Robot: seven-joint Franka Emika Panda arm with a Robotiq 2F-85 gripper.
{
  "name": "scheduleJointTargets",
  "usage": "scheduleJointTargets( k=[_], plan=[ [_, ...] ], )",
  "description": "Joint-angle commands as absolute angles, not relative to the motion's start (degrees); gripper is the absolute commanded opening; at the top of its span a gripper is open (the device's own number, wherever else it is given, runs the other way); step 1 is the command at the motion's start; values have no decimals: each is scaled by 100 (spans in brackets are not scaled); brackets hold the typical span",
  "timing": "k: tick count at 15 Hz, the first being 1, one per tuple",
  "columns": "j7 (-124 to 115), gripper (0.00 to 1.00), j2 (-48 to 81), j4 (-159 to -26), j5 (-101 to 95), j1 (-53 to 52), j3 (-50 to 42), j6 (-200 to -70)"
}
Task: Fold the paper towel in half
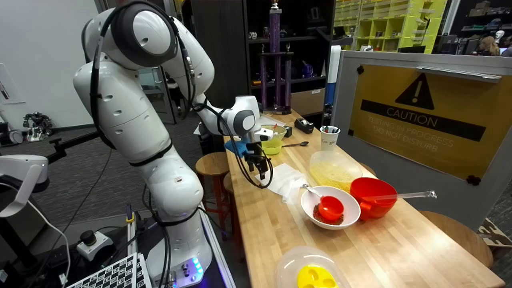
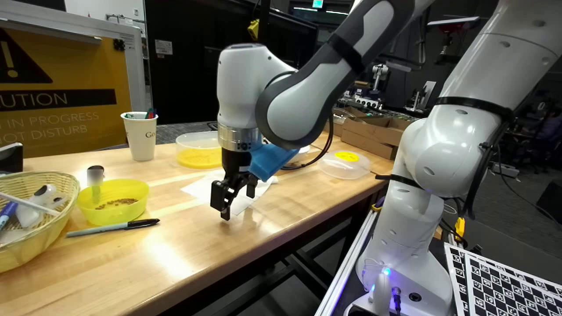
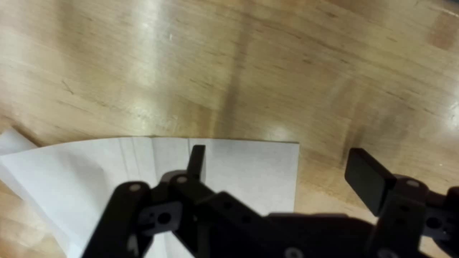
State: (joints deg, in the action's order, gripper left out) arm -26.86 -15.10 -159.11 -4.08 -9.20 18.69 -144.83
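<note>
Over table (image 2: 175,259), pincer (image 3: 281,166) spread, paper towel (image 1: 286,180) partly beneath, red bowl (image 1: 374,206) in an exterior view alone

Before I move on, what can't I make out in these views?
Wrist view: lower part of the paper towel, behind the open jaws and past the bottom edge.
In an exterior view: basket, cut off by left edge.
In an exterior view: plastic container, cut off by bottom edge.
</note>
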Motion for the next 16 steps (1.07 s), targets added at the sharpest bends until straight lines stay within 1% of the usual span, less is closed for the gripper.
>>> scheduleJointTargets(
  k=[1,3,4,6,7,9,10,12,14,16],
  plan=[
    [-2794,100,-1458,-15910,-363,-998,1906,-14470],
    [-2780,98,-1429,-15910,-337,-1023,1886,-14472],
    [-2776,74,-1434,-15910,-330,-1028,1877,-14457],
    [-2766,71,-1434,-15910,-317,-1031,1865,-14453],
    [-2765,65,-1437,-15900,-304,-1035,1863,-14457],
    [-2709,51,-1613,-16097,-208,-1092,1839,-14537],
    [-2702,43,-1631,-16108,-166,-1108,1838,-14550],
    [-2713,29,-1575,-15984,-128,-1113,1846,-14506],
    [-2707,12,-1600,-15985,-100,-1120,1842,-14493],
    [-2698,0,-1582,-15968,-98,-1109,1834,-14499]
  ],
)
